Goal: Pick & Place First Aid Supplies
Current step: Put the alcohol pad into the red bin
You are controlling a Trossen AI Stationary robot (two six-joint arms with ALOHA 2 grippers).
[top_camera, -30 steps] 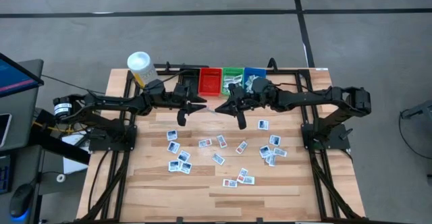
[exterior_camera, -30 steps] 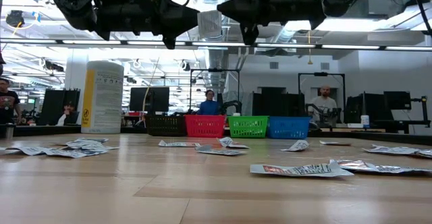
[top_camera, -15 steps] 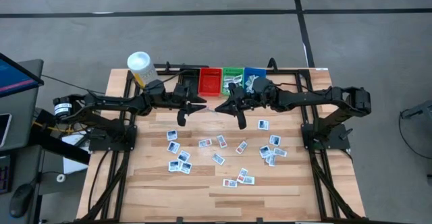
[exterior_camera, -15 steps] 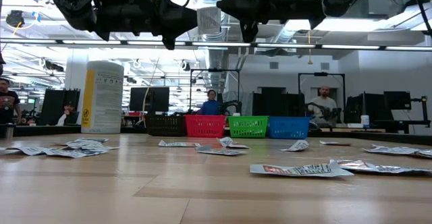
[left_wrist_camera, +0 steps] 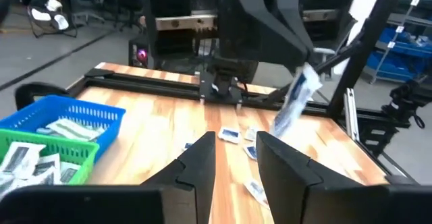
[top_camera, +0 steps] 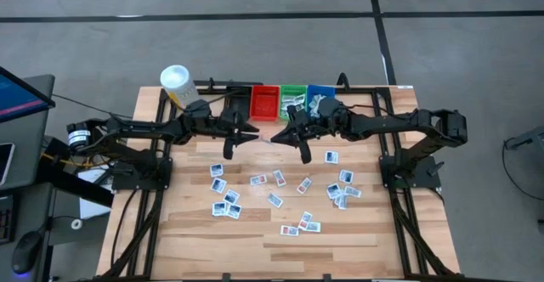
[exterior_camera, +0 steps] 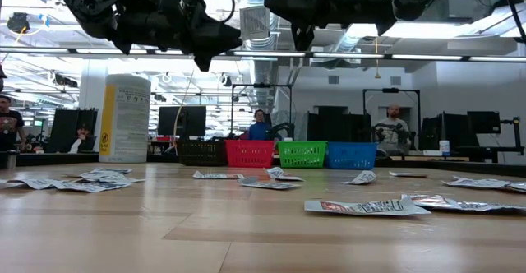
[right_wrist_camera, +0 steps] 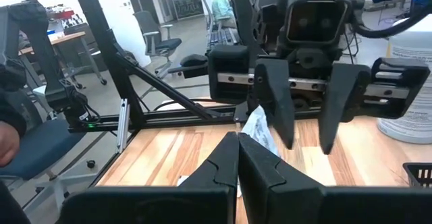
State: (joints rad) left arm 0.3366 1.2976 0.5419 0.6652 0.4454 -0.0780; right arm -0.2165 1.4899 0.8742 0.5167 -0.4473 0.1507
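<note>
Your high camera hangs far above and looks straight down on the whole table (top_camera: 255,231). Your low camera sits at table-top height, looking flat across the wood toward the bins (exterior_camera: 267,153) and the room behind. Each wrist camera looks close past its own fingers at the other arm – both show the table between them.

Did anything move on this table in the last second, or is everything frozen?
The open left gripper tilted and dipped slightly, edging toward the right gripper, which stays shut on a white packet. The loose packets and bins haven't moved.
</note>
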